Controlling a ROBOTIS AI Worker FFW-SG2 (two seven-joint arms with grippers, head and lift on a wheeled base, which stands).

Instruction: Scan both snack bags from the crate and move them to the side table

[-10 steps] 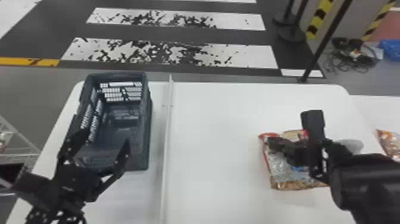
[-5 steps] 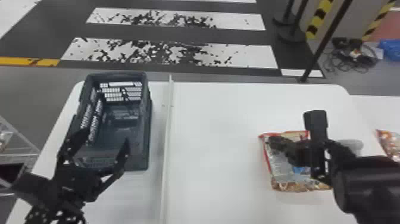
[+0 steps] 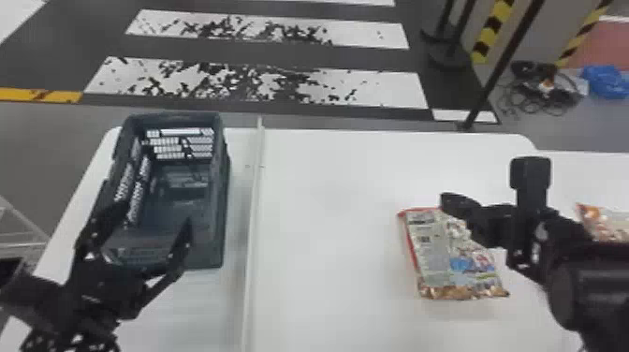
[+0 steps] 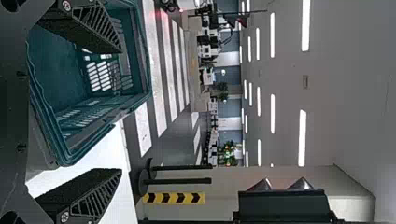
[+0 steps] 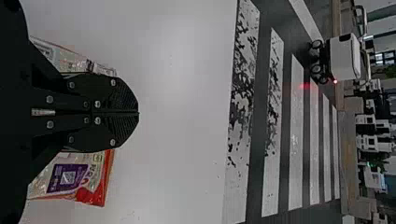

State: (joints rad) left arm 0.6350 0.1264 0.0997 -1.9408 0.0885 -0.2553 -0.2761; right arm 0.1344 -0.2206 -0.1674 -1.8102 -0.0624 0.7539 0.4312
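hovering over a snack bag (image 3: 430, 253), right hand (image 3: 447, 199) closed.

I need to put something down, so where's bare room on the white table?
The widest bare patch lies between the divider and the snack bag, up to the far edge of the table. It's crowded at the bag, with the right claw over it, and by the crate and left claw.

blk R arm (image 3: 596, 253), w/ rounded housing (image 3: 564, 297), L claw (image 3: 149, 208) w/ slant-ribbed blk fingers (image 4: 95, 28), R claw (image 3: 450, 201) w/ silver screws (image 5: 97, 104)
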